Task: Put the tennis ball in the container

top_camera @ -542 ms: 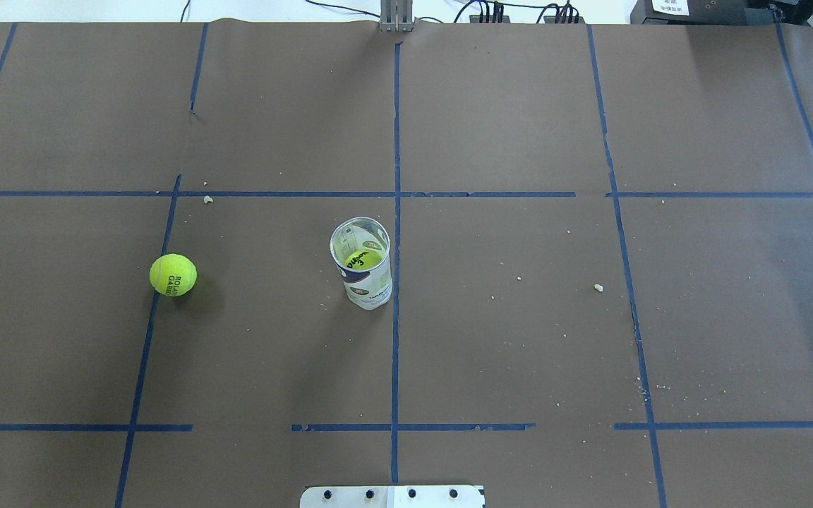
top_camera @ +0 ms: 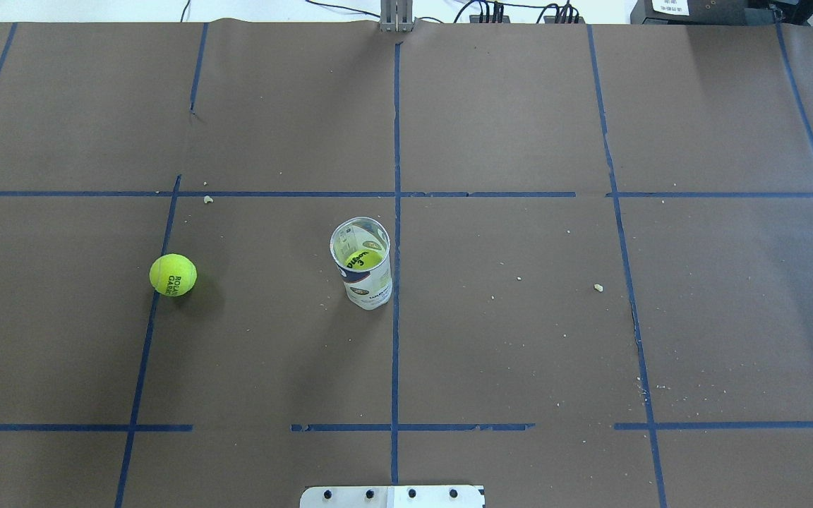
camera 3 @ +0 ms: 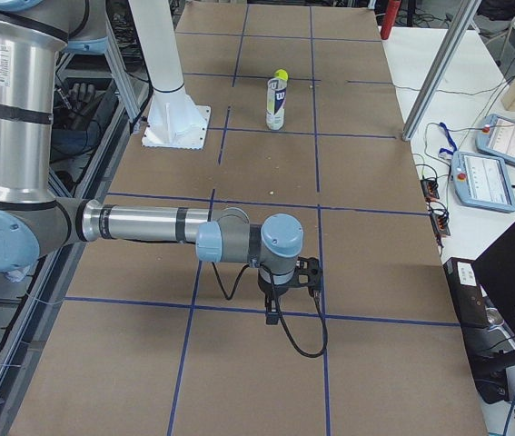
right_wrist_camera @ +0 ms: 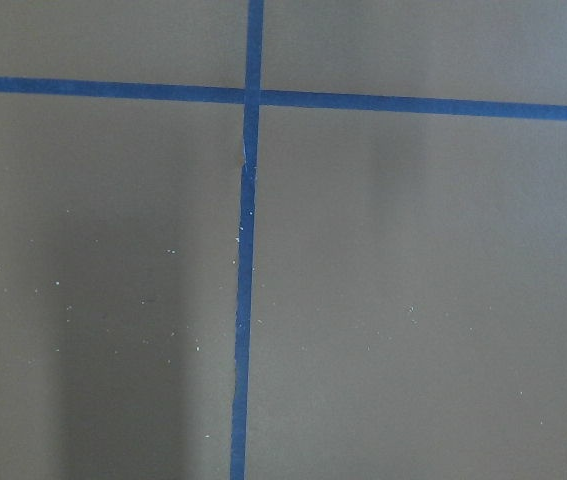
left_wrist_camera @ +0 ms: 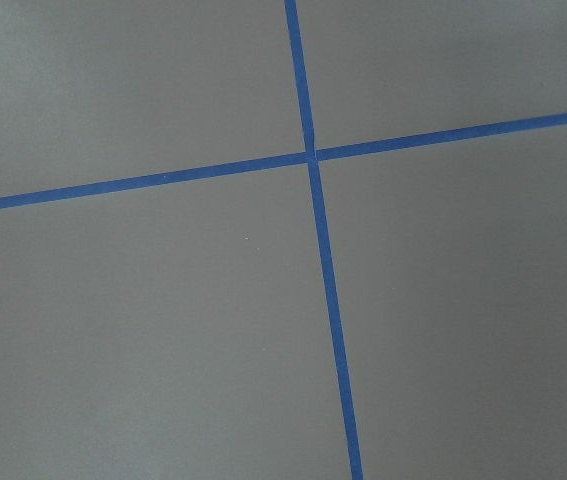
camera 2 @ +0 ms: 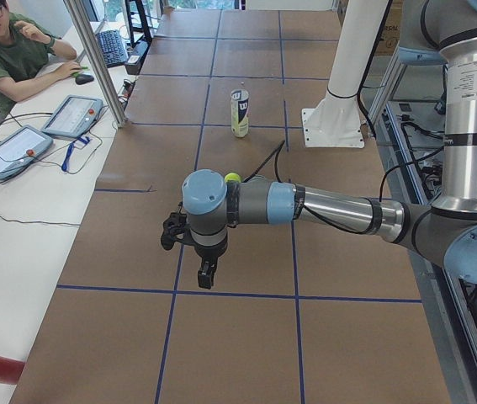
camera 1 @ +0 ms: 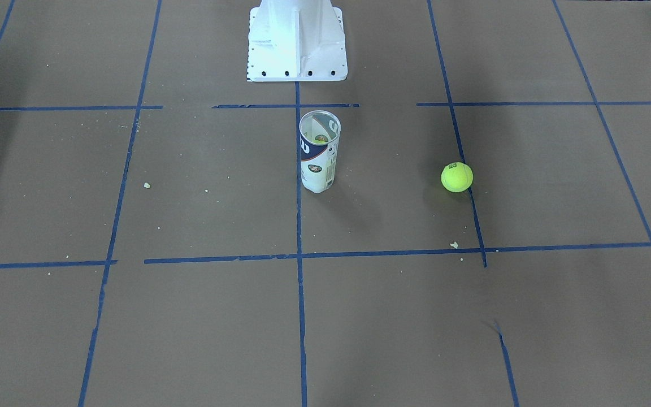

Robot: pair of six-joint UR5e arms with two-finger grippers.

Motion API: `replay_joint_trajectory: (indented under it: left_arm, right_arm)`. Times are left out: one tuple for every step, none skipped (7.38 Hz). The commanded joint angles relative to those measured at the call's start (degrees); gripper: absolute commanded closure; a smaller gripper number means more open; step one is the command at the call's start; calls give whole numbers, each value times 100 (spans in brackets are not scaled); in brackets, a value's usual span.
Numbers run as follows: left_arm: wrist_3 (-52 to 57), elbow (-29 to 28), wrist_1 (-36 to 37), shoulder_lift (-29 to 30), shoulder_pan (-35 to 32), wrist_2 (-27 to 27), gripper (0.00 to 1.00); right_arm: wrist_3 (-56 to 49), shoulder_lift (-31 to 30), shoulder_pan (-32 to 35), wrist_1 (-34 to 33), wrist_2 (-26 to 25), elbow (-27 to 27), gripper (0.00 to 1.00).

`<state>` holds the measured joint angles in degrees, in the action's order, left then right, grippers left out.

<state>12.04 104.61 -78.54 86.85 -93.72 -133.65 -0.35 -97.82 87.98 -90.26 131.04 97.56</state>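
Change since half a second ago: none. Tennis ball is sitting where it was, on a tape line toward the left edge of the tabletop, well apart from the tennis-ball tube. The tube is standing upright near the centre, with a Wilson ball lying inside. My left gripper and right gripper are hanging toward opposite ends; I cannot tell whether either is open. Judgement: the pick is not yet starting.

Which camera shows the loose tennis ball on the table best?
The overhead exterior view: the tennis ball is unobstructed, its print legible. Front-facing shows it whole; both side views only partly; wrist views miss it.
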Motion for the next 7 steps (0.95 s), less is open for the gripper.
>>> replay_joint_trajectory:
  left_arm:
    - [-52,-80,-21,366,12,-21,0]
    - [-26,-73,-29,455,12,-21,0]
    - [-35,-90,-47,517,3,-30,0]
    - [9,-38,-143,456,-14,-73,0]
    - [9,-55,-231,482,-6,-65,0]
    - [-104,6,-501,508,20,-74,0]
    - [-601,-2,-704,508,125,-74,0]
  right_arm:
    - [0,0,0,0,0,0,0]
    - [0,0,0,0,0,0,0]
    - [0,0,0,0,0,0,0]
    - [0,0,0,0,0,0,0]
    - [0,0,0,0,0,0,0]
    - [0,0,0,0,0,0,0]
    - [0,0,0,0,0,0,0]
